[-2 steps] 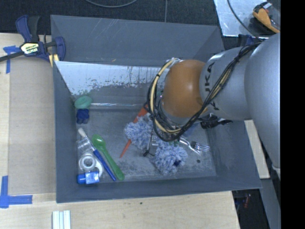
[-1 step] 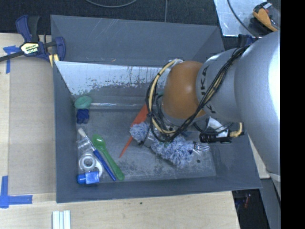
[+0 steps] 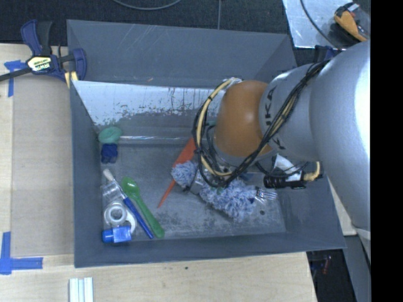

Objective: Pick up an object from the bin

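Gripper (image 3: 201, 183): sat low, mid-bin (image 3: 85, 200), over blue-grey fuzzy cloth (image 3: 228, 199).
Jaws: I couldn't tell; orange wrist cover (image 3: 242, 121) hid them.
Nearby: orange stick (image 3: 171, 186), just beside the cloth.

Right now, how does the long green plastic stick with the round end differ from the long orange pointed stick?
The green stick lies left in the bin, round-ended; the orange stick lies mid-bin, tapering to a point. Green slants down-right, orange down-left. Orange's top runs under the arm; green lies in full view. Both are long and thin.
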`<state>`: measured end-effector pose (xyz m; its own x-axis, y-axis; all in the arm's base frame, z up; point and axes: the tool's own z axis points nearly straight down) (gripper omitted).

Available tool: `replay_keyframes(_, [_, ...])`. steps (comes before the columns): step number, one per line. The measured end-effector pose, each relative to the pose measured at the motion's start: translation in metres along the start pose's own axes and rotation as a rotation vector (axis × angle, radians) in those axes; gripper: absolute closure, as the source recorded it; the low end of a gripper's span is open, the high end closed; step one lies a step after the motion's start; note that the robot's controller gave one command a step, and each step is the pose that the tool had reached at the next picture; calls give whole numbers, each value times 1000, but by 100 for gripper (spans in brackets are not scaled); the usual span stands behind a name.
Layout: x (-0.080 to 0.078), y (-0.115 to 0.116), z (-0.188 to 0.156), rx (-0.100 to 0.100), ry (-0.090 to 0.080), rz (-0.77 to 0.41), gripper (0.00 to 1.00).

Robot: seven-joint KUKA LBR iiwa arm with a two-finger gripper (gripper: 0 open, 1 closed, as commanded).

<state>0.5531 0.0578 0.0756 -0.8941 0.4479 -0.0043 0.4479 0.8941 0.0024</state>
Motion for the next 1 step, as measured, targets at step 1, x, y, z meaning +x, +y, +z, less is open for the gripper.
replay_keyframes(1, [3, -2, -14, 6, 9, 0, 100])
